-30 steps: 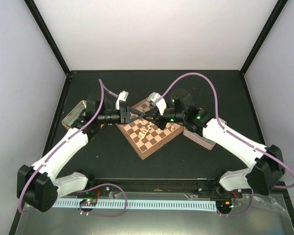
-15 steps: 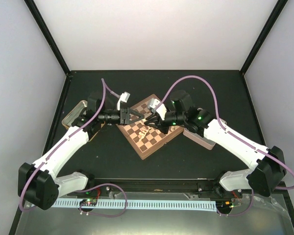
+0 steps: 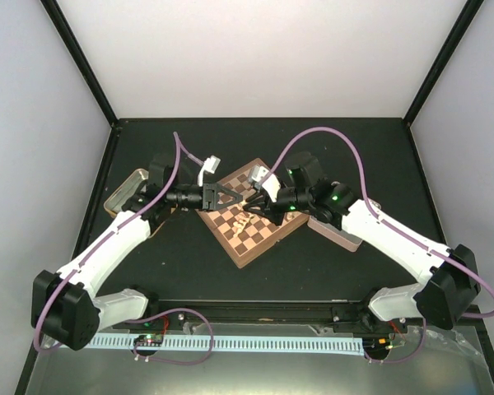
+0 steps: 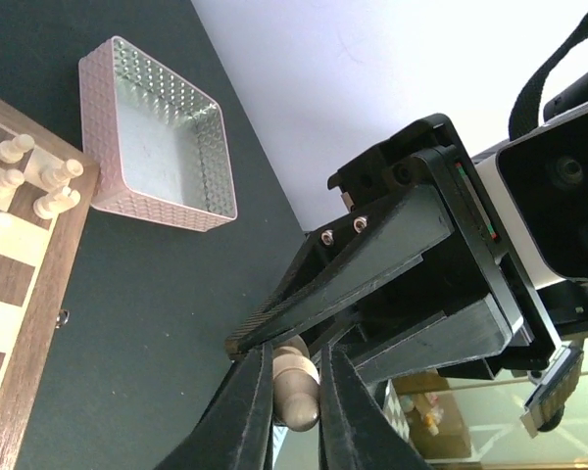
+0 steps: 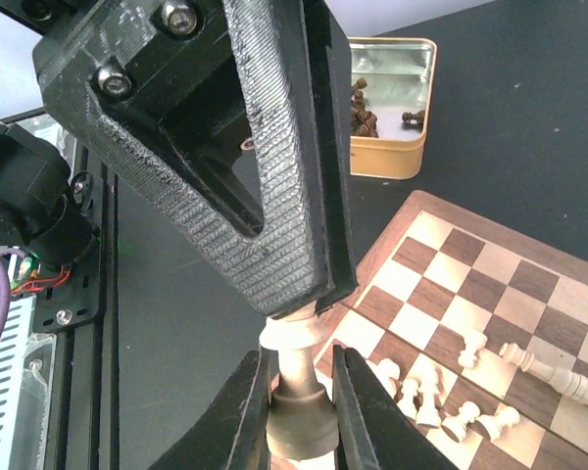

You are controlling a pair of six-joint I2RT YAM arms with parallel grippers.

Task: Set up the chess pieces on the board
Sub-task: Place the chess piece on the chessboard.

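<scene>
Both grippers meet above the board's (image 3: 240, 257) far-left part, each shut on the same cream chess piece (image 3: 243, 198). In the right wrist view my right gripper (image 5: 299, 362) clamps the piece's (image 5: 300, 416) stem and base, while the left gripper's fingers (image 5: 284, 176) pinch its top. In the left wrist view my left gripper (image 4: 294, 357) is shut on the piece's (image 4: 296, 387) rounded end, with the right gripper's fingers (image 4: 392, 245) pressed just beyond. Several more cream chess pieces (image 5: 441, 401) stand or lie in a cluster on the board (image 5: 490, 274).
An open tin (image 5: 387, 108) holding dark brown pieces sits left of the board, also visible as the tin (image 3: 123, 193) from above. A pink basket (image 4: 157, 147) lies at the board's right corner. One long cream piece (image 5: 559, 372) lies on its side.
My left gripper has closed onto the top of the piece that the right gripper holds. Both arms have shifted only slightly.
</scene>
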